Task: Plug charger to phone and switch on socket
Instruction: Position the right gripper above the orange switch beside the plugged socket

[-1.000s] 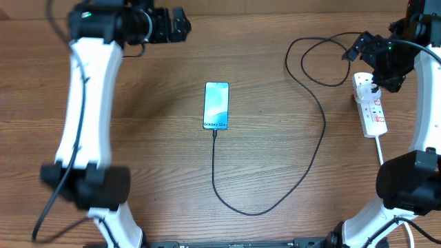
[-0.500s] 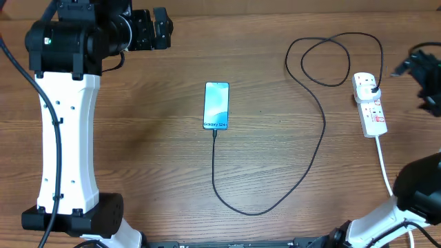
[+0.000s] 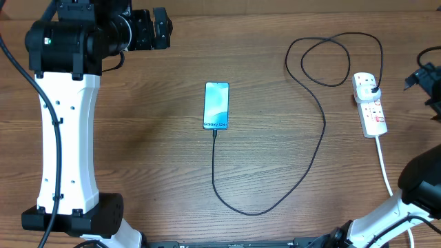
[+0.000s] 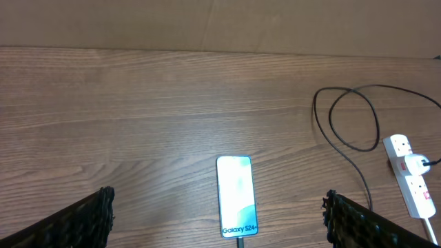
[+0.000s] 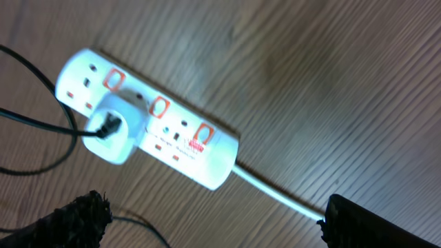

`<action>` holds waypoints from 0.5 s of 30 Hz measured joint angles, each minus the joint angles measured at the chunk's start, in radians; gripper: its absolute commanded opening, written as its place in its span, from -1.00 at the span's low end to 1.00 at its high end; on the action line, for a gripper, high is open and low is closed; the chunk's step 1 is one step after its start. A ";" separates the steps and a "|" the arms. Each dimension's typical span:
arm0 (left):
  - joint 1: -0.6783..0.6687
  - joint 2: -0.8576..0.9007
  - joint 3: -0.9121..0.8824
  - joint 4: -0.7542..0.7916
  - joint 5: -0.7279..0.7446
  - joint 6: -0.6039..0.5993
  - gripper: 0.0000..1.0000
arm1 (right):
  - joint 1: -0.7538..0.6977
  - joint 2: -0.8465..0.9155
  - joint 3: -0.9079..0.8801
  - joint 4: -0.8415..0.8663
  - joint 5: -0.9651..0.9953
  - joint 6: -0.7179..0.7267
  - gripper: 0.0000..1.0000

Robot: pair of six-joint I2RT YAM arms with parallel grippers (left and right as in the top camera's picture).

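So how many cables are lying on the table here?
2. The black charger cable runs from the phone, looping round to the power strip; the strip's thick white cord leads off toward the table front edge. None seems hidden.

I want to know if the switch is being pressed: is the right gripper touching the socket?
Apart. The overhead view shows bare table between the right gripper and the socket.
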 measured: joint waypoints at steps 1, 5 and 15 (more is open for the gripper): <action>0.000 0.000 0.000 0.000 0.000 0.000 0.99 | 0.000 0.002 -0.012 0.001 -0.016 0.009 1.00; 0.000 0.000 0.000 0.000 0.000 0.000 1.00 | 0.000 0.006 -0.053 0.026 -0.051 0.027 1.00; 0.000 0.000 0.000 0.000 0.000 0.000 0.99 | 0.000 0.009 -0.168 0.126 -0.067 0.061 1.00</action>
